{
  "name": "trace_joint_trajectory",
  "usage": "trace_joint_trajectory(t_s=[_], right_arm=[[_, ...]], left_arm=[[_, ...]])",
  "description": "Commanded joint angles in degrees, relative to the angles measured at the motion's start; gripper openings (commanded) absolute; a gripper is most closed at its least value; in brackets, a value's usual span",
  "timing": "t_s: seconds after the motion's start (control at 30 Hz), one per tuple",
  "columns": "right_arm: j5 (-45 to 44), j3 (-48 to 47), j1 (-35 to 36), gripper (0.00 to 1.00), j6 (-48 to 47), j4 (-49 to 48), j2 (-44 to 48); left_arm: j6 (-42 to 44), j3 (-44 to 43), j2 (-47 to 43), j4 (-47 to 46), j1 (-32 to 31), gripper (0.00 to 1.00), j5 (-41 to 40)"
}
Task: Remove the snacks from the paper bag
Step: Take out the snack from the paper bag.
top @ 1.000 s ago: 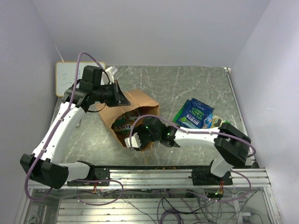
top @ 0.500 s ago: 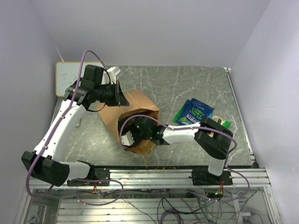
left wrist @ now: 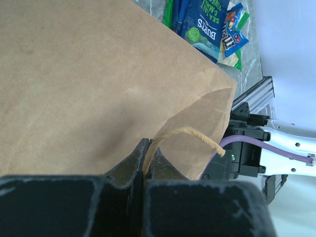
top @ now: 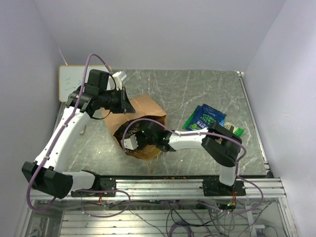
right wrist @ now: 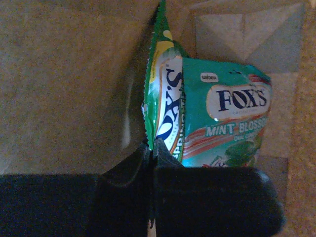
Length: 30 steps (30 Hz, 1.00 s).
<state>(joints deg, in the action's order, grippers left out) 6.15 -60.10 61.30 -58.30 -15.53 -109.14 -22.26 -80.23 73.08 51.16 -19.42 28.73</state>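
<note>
The brown paper bag point(top: 147, 109) lies on its side, mouth toward the near right. My left gripper point(top: 125, 102) is shut on the bag's twisted paper handle point(left wrist: 186, 133) and holds the mouth up; its jaws point(left wrist: 147, 153) pinch the cord. My right gripper point(top: 131, 143) is inside the bag mouth. In the right wrist view it point(right wrist: 152, 145) is shut on the serrated edge of a green Fox's packet point(right wrist: 165, 84). A teal Fox's Mint Blossom packet point(right wrist: 227, 118) lies right beside it. Blue and green packets point(top: 206, 118) lie on the table to the bag's right.
A small whiteboard point(top: 73, 83) leans at the far left corner. In the left wrist view a blue Burts packet point(left wrist: 202, 22) and an M&M's packet point(left wrist: 233, 35) lie past the bag. The right arm's body point(top: 223, 145) reaches from the near right over the table to the bag.
My right gripper has pushed leftward and deeper into the bag mouth, its elbow swinging left. The left gripper and the bag have stayed almost still.
</note>
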Motion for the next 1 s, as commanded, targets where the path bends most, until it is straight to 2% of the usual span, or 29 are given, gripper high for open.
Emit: trace_joint_trajectory(t_s=[0.0, 0.37, 0.7, 0.97], right_arm=[[0.3, 0.7, -0.4, 0.00, 0.5, 0.1, 5.3], [8.3, 5.6, -0.4, 0.00, 6.5, 6.4, 17.7], [10.4, 8.1, -0.4, 0.00, 15.7, 10.6, 29.9], [14.5, 3.8, -0.4, 0.00, 23.3, 21.3, 38.9]], left_arm=[[0.4, -0.4, -1.6, -0.1, -0.4, 0.07, -1.1], [-0.9, 0.1, -1.9, 0.1, -0.3, 0.07, -2.5], [-0.9, -1.9, -0.3, 1.2, -0.3, 0.07, -4.5], [-2.9, -2.4, 1.3, 0.0, 0.0, 0.07, -4.3]])
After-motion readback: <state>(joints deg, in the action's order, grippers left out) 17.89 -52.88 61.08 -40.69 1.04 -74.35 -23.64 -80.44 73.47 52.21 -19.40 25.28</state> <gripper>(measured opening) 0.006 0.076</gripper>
